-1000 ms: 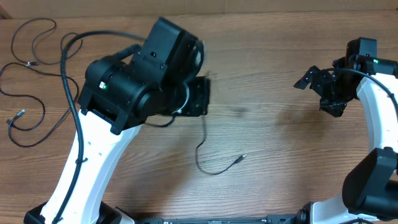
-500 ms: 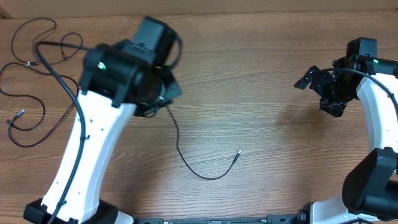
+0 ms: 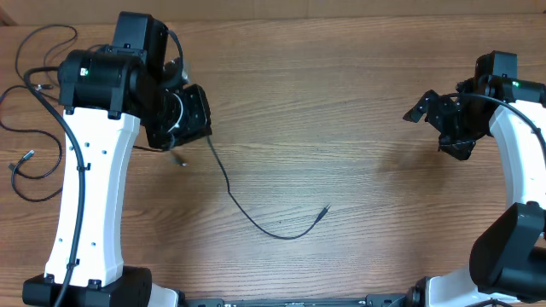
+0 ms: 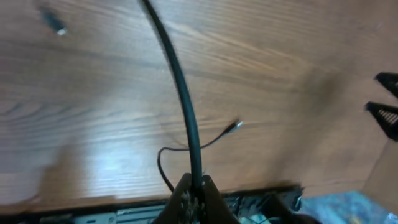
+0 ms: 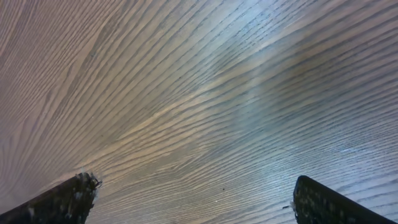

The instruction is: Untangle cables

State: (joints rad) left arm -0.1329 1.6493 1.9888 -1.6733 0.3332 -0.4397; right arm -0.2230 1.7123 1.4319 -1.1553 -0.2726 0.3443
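Observation:
My left gripper is shut on a thin black cable, which rises from between the jaws across the left wrist view. In the overhead view this cable leaves the left wrist at its lower right. It curves down across the table to its silver-tipped plug. A short plug end lies just below the wrist. More loose cables loop at the far left, one ending in a plug. My right gripper hangs open at the far right with nothing between its fingers.
The wooden table stretches between the two arms. The left arm's white link stands over the table's left part. Its own thick black cable runs beside the loose loops. The table's front edge lies well away from the left jaws.
The left arm has swung left and toward the back, pulling the held cable with it. The cable's tight loop has drawn out into a long curve. The right arm has not moved.

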